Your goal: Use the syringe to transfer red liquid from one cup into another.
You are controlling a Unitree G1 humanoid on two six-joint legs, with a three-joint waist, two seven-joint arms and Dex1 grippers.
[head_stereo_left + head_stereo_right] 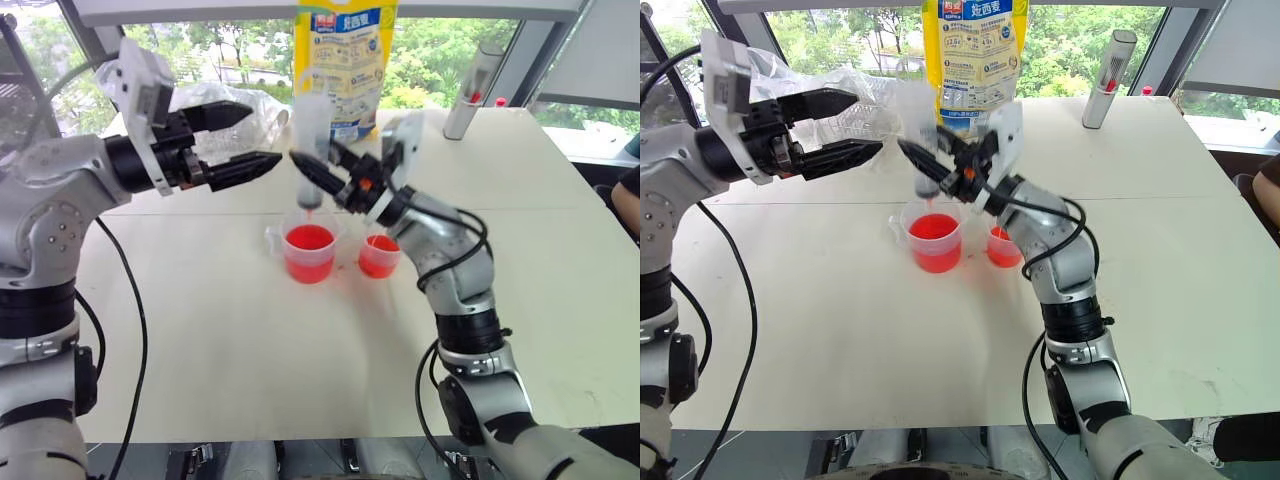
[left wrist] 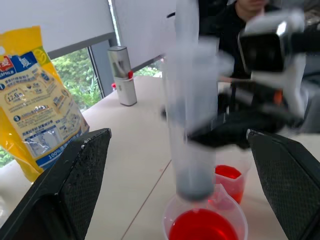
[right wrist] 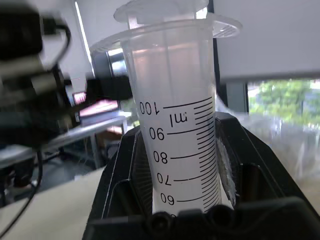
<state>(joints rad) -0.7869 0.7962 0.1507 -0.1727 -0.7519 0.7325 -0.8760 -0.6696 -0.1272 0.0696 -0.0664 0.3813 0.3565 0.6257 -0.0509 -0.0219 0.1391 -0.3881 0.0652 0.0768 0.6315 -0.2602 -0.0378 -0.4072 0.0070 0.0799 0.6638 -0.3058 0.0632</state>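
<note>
Clear plastic syringe, wide-barrelled, is clamped upright in the right hand, its short tip held just above the red liquid in the larger clear handled measuring cup. The barrel reads empty in the right wrist view, so the draw is judged not yet started. Left hand is spread wide, level, near the upper part of the barrel, nothing held. The smaller handleless clear cup sits just beside the big one on the white surface and already holds some red liquid. A yellow printed bag and a grey metal cylinder stand further back, well apart from the cups. For this step: the tip should be lowered fully below the liquid line before the plunger is pulled, otherwise air gets drawn. The barrel is best kept vertical and centred in the cup so the rim is not knocked. The left hand should be closed on the plunger top only, and pulled straight along the barrel axis, slowly. The right grip must not be loosened during the pull.
</note>
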